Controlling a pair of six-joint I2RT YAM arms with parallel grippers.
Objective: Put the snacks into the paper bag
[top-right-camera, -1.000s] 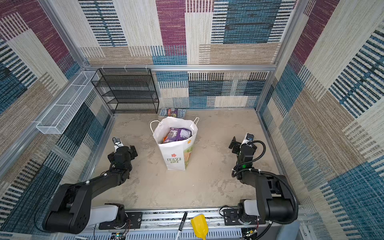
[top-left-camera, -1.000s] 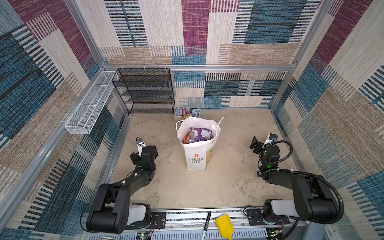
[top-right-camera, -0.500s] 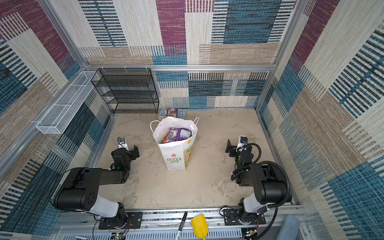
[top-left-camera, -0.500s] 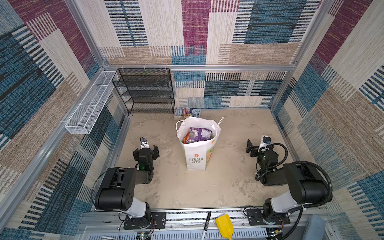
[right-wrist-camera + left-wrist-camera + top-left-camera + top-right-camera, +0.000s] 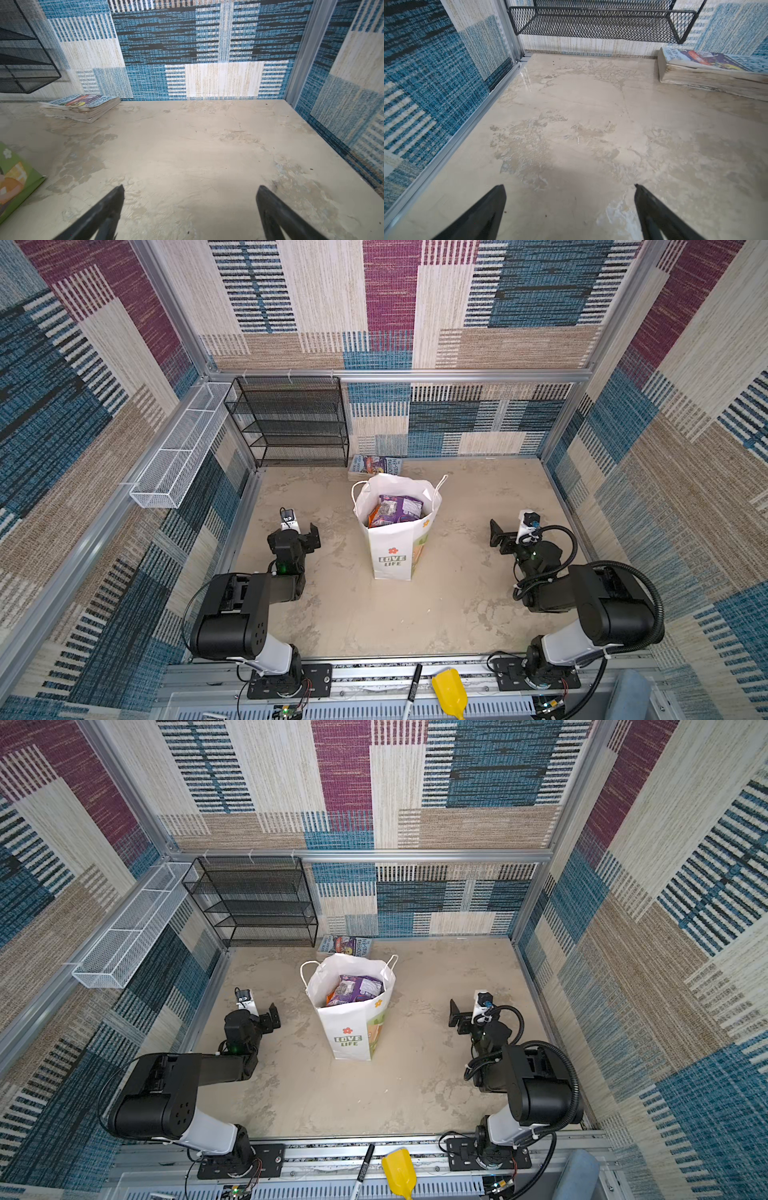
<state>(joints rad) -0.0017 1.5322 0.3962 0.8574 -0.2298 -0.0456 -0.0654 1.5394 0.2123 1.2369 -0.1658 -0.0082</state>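
Both arms are holding almost still over the table on either side of the paper bag (image 5: 395,560). A second ago they were stretching lower and flatter over the surface (image 5: 457,597); now their elbows are standing higher and both wrists have barely shifted. The left claw (image 5: 569,188) is hanging spread wide to the left of the bag, with only bare surface between its fingers. The right claw (image 5: 190,189) is likewise spread and empty, well apart to the bag's right. The bag is standing upright, unmoved, and the snacks (image 5: 399,509) are sitting inside it, a purple packet on top with an orange one beside it. No packet is showing on the surface around the bag; only a book (image 5: 374,466) is lying just behind it. The stillness is suggesting that the loading is finished.
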